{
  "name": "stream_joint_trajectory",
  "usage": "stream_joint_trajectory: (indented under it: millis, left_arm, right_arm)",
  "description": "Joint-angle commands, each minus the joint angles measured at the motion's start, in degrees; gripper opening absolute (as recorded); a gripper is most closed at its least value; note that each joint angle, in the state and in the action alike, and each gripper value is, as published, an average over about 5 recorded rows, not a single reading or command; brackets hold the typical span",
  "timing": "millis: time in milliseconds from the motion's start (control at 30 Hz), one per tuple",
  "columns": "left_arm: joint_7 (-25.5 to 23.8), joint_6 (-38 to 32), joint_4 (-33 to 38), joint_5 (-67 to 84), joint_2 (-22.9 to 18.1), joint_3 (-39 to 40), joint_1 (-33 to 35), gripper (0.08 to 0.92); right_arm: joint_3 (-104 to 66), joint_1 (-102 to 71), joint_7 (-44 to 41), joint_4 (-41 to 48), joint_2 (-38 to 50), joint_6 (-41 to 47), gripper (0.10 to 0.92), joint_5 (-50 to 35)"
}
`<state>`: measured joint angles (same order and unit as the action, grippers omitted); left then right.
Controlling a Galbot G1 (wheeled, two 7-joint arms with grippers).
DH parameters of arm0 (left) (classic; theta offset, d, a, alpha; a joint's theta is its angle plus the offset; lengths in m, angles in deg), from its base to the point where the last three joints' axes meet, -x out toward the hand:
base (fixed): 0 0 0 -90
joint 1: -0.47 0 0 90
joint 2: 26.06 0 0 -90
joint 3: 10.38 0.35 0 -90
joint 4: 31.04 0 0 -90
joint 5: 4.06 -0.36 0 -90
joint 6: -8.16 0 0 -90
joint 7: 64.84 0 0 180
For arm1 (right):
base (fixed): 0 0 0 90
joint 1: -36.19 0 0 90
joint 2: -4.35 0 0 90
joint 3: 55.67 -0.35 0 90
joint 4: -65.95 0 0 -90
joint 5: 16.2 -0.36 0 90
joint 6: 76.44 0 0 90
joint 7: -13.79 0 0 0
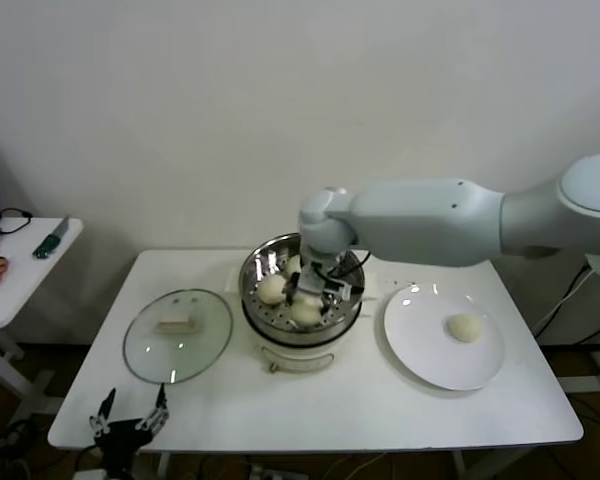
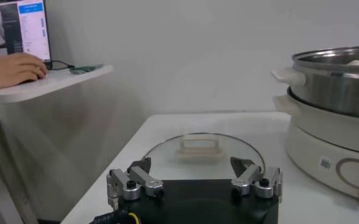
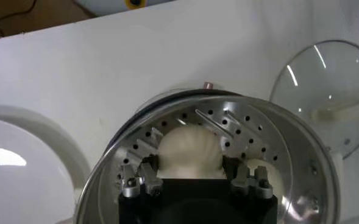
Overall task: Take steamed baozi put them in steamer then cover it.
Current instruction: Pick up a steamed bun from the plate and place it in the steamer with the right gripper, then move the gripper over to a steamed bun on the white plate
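Baozi [image 3: 189, 152] pinched by right pincer [image 3: 191, 176] inside steamer [image 3: 301, 182] rim; left pincer [image 2: 194, 176] spread, parked near table [image 1: 310, 410] front edge.

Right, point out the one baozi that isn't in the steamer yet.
The baozi lying alone on the white plate, right of the steamer; the others sit inside the basket.

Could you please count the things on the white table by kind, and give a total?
Buns: 4, three in the steamer and one on the plate
Steamer: 1
Glass lid: 1
White plate: 1
Total: 7
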<state>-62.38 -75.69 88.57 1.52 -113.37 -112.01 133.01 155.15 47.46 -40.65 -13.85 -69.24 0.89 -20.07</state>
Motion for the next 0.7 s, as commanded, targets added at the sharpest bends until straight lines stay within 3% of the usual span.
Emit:
stream_joint_trajectory:
  millis: [33, 267, 533, 700]
  left_arm:
    - [0.0, 0.0, 0.0, 0.1, 0.0, 0.0, -0.1, 0.823]
    - [0.0, 0.0, 0.2, 0.1, -0.2, 0.2, -0.1, 0.823]
    - [0.0, 0.1, 0.7, 0.1, -0.2, 0.1, 0.1, 0.823]
    - [0.0, 0.1, 0.8, 0.0, -0.4, 0.3, 0.0, 0.823]
  right_arm:
    - [-0.1, -5.1, 1.6, 1.5, -1.7, 0.3, 0.687, 2.8]
    - [-0.8, -5.7, 3.4, 2.8, -2.0, 0.4, 0.694, 3.6]
    - [-0.5, -1.4, 1.8, 2.8, -1.4, -1.2, 0.810, -1.3]
    - [-0.6, 3.0, -0.4, 3.9, 0.2, -3.5, 0.822, -4.5]
